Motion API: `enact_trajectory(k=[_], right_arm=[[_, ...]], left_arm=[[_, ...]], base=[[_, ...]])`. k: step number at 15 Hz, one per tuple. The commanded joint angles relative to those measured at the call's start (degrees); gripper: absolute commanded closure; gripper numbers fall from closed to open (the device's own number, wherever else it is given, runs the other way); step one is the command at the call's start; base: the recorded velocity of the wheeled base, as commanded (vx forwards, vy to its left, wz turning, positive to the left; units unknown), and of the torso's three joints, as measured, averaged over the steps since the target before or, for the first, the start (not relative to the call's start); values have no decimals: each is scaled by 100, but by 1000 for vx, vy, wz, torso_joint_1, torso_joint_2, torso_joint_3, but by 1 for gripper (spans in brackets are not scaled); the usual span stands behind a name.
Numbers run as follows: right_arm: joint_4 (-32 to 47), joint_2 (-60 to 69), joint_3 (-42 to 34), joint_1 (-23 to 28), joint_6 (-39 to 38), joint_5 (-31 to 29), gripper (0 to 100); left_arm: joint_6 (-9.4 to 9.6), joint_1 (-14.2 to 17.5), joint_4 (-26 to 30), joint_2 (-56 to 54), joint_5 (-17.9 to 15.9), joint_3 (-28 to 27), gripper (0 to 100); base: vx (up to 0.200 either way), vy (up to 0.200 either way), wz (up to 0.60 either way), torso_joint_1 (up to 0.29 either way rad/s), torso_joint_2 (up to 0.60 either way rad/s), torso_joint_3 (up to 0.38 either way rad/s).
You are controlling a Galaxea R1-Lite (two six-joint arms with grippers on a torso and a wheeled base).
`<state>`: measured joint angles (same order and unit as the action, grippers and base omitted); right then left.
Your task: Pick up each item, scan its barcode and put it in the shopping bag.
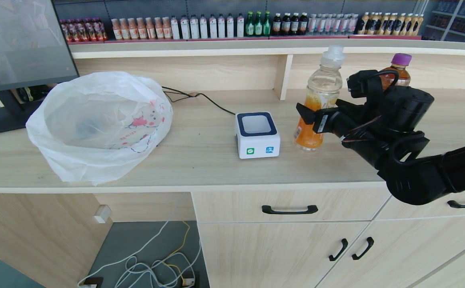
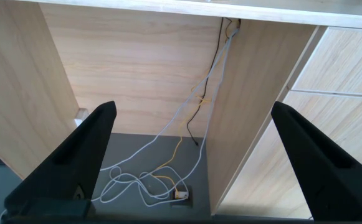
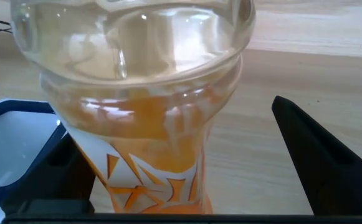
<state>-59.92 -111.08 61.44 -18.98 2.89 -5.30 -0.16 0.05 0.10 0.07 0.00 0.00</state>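
Head view: right gripper sits at the orange-drink bottle, which stands upright on the bench just right of the scanner. In the right wrist view the jaws are spread either side of the bottle, one finger visibly apart from it, so the gripper is released and has nothing gripped yet. A purple-capped bottle stands further right of the scanner and behind the arm. The shopping bag is well left of the scanner, mouth open. The left gripper hangs below bench level with its jaws wide and empty, facing cables on the floor.

Step, as I judge it: grasping the first item; no scan or bagging done yet. Next move calls for closing on the bottle's waist, lifting straight up, and turning the label's barcode toward the scanner window. Likely risks are a slippery wall and a tall bottle tipping.
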Motion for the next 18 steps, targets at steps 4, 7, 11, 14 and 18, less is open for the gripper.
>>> enact_trajectory(k=[4, 7, 11, 14, 18], right_arm=[[-2, -89, 210, 17, 1, 3, 0], [-2, -133, 246, 8, 89, 56, 0], [-2, -133, 254, 8, 107, 82, 0], [-2, -133, 246, 0, 107, 82, 100], [-2, -124, 263, 8, 107, 91, 100]], left_arm=[[-2, 4, -1, 1, 0, 0, 0], [-2, 4, -1, 1, 0, 0, 0], [-2, 4, -1, 1, 0, 0, 0], [-2, -5, -1, 1, 0, 0, 0], [-2, 4, -1, 1, 0, 0, 0]], base=[[0, 0, 0, 0, 0, 0], [0, 0, 0, 0, 0, 0], [0, 0, 0, 0, 0, 0], [0, 0, 0, 0, 0, 0], [0, 0, 0, 0, 0, 0]])
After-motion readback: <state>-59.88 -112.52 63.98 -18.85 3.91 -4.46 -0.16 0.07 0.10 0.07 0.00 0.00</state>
